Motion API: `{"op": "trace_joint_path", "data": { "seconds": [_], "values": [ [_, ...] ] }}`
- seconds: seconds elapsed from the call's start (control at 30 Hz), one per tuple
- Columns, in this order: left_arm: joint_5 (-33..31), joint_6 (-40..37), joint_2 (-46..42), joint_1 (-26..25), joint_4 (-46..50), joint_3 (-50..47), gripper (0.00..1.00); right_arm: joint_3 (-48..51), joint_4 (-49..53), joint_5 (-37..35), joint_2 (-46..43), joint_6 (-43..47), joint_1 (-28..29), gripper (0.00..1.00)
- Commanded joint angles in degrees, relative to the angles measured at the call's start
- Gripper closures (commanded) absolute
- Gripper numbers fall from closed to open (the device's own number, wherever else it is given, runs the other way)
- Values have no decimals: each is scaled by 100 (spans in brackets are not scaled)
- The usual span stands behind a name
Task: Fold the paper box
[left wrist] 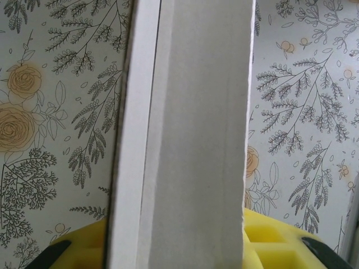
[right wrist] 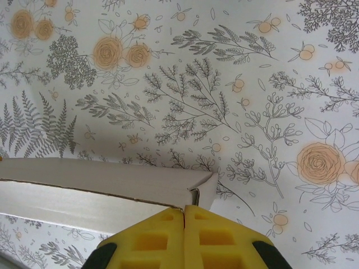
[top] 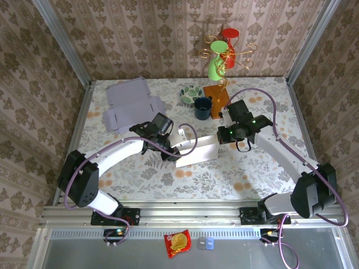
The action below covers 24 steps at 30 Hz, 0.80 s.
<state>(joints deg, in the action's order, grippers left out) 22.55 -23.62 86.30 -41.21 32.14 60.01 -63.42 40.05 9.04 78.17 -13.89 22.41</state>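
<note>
The white paper box [top: 197,153] lies partly folded in the middle of the flowered table. My left gripper [top: 170,147] is shut on its left end. In the left wrist view a grey-white panel of the box [left wrist: 196,129] runs up between the yellow fingers [left wrist: 269,241]. My right gripper [top: 222,134] is at the box's right end. Its yellow pads [right wrist: 162,235] are shut almost together, and their tips [right wrist: 184,209] rest against the box's folded corner [right wrist: 205,188]. A thin cardboard edge of the box is held between them.
Flat purple cardboard sheets [top: 130,103] lie at the back left. A dark blue cup [top: 202,108], an orange box [top: 215,95], a patterned dish [top: 190,93] and a gold wire stand with green and red vases [top: 222,55] crowd the back centre. Metal rails border the table.
</note>
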Motion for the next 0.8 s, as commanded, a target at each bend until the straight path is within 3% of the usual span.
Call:
{"op": "trace_joint_path", "data": {
  "seconds": [0.0, 0.37, 0.6, 0.77],
  "values": [
    [-171, 286, 55, 26, -232, -59, 80, 160, 31, 170, -199, -258, 84, 100],
    [-246, 344, 65, 31, -311, -74, 78, 298, -6, 13, -356, -376, 79, 100],
    [-246, 440, 76, 35, -394, -126, 77, 1114, -577, -256, -836, -192, 251, 100],
    [-283, 631, 20, 35, -491, -175, 70, 1569, -1044, -564, -1199, -234, 501, 100]
  ]
}}
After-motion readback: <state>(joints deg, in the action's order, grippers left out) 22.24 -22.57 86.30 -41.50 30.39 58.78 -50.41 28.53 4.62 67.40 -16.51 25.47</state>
